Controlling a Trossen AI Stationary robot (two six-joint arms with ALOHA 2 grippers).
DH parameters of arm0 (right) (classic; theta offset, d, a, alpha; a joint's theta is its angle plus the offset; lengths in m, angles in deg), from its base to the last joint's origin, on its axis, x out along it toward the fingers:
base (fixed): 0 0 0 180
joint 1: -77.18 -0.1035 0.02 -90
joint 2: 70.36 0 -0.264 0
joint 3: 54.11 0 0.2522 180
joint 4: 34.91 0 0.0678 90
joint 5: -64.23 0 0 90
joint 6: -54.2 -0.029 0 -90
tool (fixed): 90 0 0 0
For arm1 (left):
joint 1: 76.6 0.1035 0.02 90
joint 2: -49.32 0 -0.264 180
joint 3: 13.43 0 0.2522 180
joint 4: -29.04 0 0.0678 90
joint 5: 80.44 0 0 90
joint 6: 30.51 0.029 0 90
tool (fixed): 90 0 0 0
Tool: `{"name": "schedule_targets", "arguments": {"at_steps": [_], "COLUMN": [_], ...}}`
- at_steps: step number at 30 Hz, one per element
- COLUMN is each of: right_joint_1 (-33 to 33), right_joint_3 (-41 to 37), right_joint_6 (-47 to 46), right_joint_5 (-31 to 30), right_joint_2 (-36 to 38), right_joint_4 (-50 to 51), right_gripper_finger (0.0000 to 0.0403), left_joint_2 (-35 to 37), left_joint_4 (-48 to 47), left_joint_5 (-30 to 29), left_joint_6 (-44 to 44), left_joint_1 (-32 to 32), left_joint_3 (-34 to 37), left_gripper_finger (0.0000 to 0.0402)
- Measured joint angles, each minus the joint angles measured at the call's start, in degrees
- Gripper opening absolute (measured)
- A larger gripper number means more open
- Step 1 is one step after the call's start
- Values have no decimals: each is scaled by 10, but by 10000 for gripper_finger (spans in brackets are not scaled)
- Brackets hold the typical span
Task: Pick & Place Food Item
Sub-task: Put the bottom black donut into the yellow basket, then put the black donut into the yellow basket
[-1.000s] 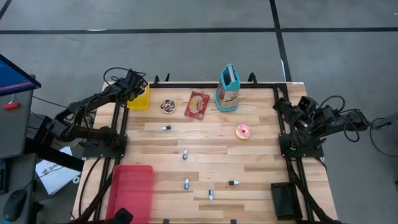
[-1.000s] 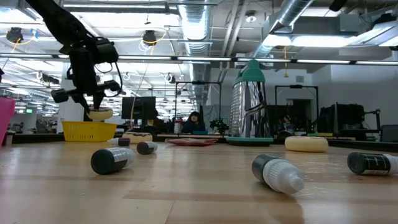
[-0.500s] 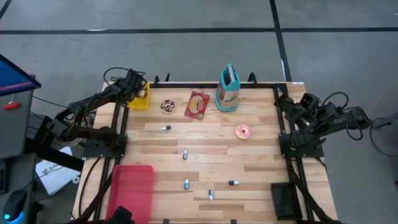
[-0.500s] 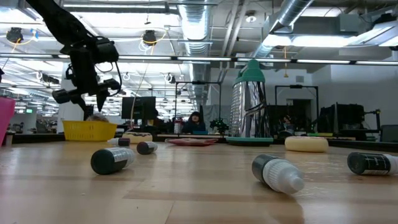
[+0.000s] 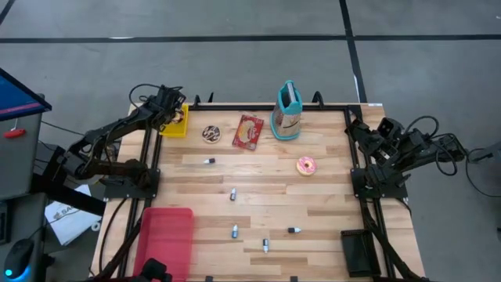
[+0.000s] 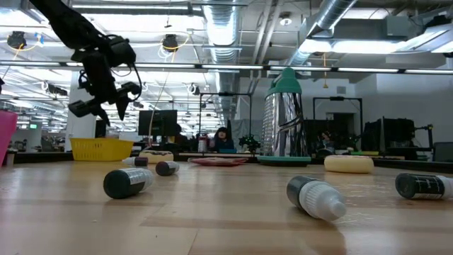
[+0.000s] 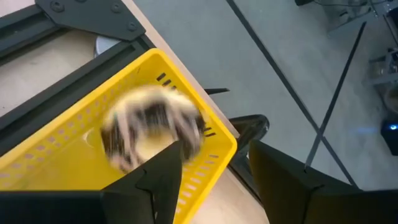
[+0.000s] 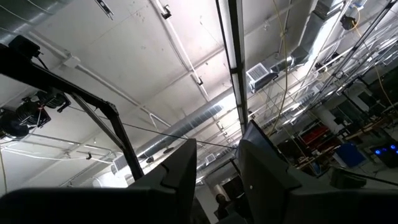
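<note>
A pale doughnut with dark icing lies blurred inside the yellow basket, which stands at the table's far left corner. My left gripper hangs open just above the basket, slanting down, with nothing between its fingers. My right gripper waits at the table's right edge. It points upward at the ceiling, its fingers a little apart and empty.
On the table lie a chocolate doughnut, a red packet, a pink doughnut and several small bottles. A grater on a teal plate stands at the far edge, a red bin at the near left.
My left gripper has opened above the yellow basket and let go of the doughnut, which has dropped from its fingers into the basket. The gripper has then rolled and tipped a little while staying over the basket.
</note>
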Motion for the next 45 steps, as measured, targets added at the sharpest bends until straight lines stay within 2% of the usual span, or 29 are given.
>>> {"name": "schedule_targets", "arguments": {"at_steps": [6, 9, 14, 16, 18, 20, 23, 27, 29, 32, 38, 45], "right_joint_1": [0, 0, 0, 0, 0, -1, -1, -4, -5, -5, -8, -8], "right_joint_3": [0, 0, 0, 0, 0, 0, 0, 0, 0, 0, 0, 0], "right_joint_6": [0, 0, 9, 11, 13, 13, 12, 10, 10, 8, 7, 14], "right_joint_5": [0, 0, 0, 0, 0, 0, 0, 0, 0, 0, 0, 0], "right_joint_2": [0, 0, 0, 0, 0, 0, 0, 2, 2, 2, 2, 2], "right_joint_4": [2, 2, 1, 1, 0, -5, -8, -12, -14, -17, -25, -25], "right_gripper_finger": [113, 113, 113, 113, 113, 113, 113, 113, 113, 113, 113, 113], "left_joint_2": [3, 12, 31, 34, 34, 32, 31, 22, 19, 6, -66, -166], "left_joint_4": [0, 15, 109, 146, 153, 146, 114, 15, -24, -44, -176, -238], "left_joint_5": [1, 34, 187, 259, 298, 285, 220, 123, 96, 96, 178, 213], "left_joint_6": [22, 86, 258, 327, 399, 480, 639, 780, 813, 858, 898, 986], "left_joint_1": [-9, -19, -68, -112, -174, -240, -333, -394, -392, -372, -310, -268], "left_joint_3": [0, 0, 0, 0, 0, 0, -2, -29, -42, -68, -145, -222], "left_gripper_finger": [181, 181, 181, 181, 181, 181, 182, 195, 207, 234, 287, 298]}}
